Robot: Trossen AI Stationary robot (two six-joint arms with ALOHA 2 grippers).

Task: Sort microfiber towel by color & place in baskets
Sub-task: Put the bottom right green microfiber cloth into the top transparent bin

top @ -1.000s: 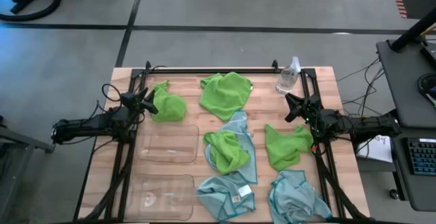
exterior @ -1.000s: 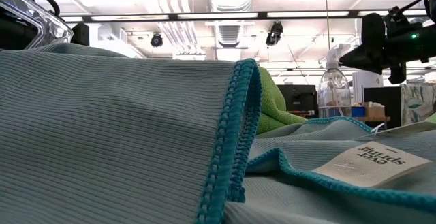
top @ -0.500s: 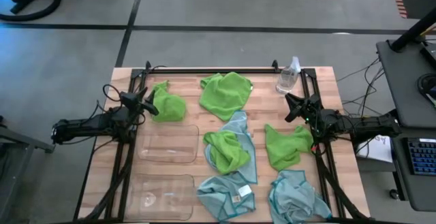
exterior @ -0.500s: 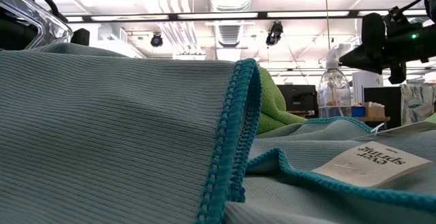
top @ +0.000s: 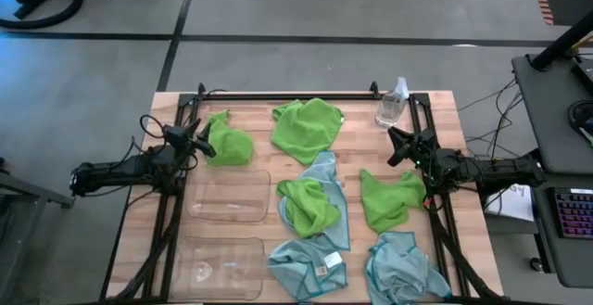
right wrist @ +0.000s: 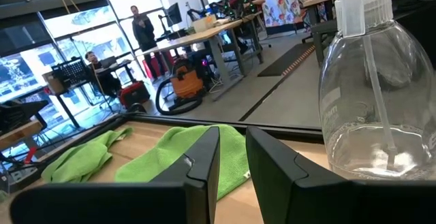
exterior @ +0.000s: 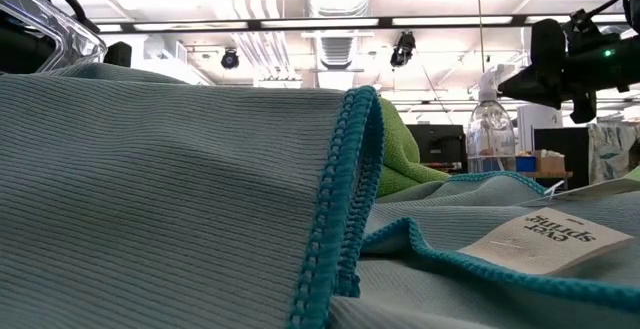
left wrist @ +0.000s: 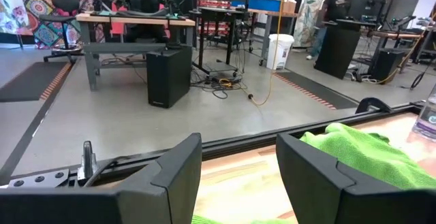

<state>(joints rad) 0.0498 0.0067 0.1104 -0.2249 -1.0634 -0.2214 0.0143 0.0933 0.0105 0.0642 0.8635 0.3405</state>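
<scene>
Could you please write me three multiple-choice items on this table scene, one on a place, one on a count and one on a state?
1. Where does the spray bottle stand?
A. At the table's far right corner
B. Inside a basket
C. At the table's near left corner

2. How many green towels lie on the table?
A. Two
B. Four
C. Six

3. What is in the two baskets?
A. A green towel in each
B. Blue towels in both
C. Nothing, both are empty

Answers:
1 A: the high view shows the bottle at the far edge, beyond the right gripper.
2 B: one green towel by the left gripper, one at far centre, one in the middle and one to the right.
3 C: the far basket and near basket show only clear plastic.
</scene>
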